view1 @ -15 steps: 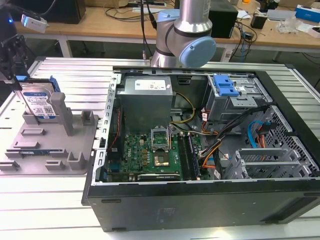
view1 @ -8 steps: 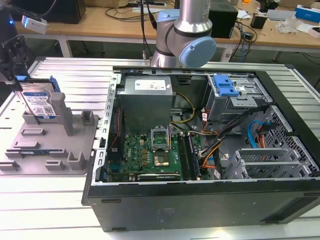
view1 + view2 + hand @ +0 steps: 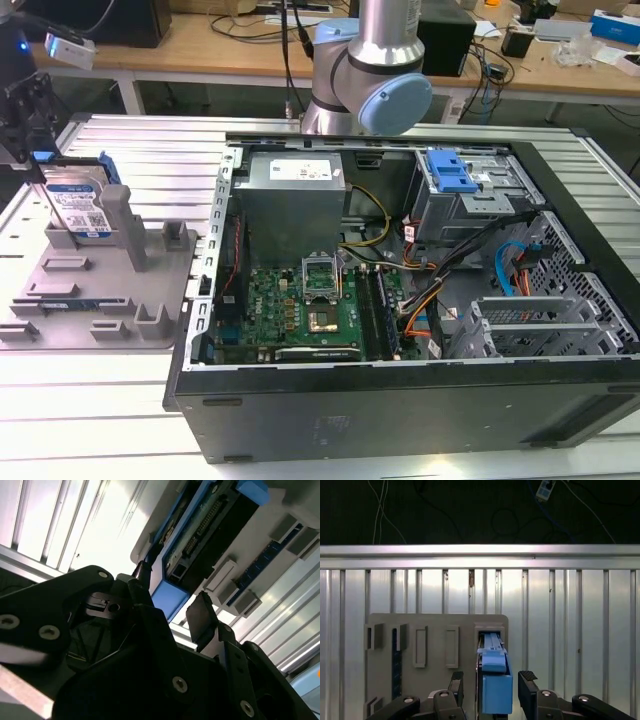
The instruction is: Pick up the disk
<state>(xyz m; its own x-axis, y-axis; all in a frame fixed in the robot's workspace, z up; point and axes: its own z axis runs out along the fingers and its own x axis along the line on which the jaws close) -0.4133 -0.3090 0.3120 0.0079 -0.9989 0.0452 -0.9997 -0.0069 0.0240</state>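
The disk (image 3: 80, 208) stands upright on edge, apparently seated in a slot of the grey fixture (image 3: 110, 295) at the exterior view's left. It is silver with a white-and-blue label and blue side rails.

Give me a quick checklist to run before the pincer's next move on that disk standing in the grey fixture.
1. The pincer is open: ok.
2. The disk sits between the fingers in both wrist views: ok.
3. Fingers touching the disk: not ok, a gap shows on each side.
4. The disk stands upright in the grey fixture: ok.
5. How far down the disk the fingers reach: cannot tell.
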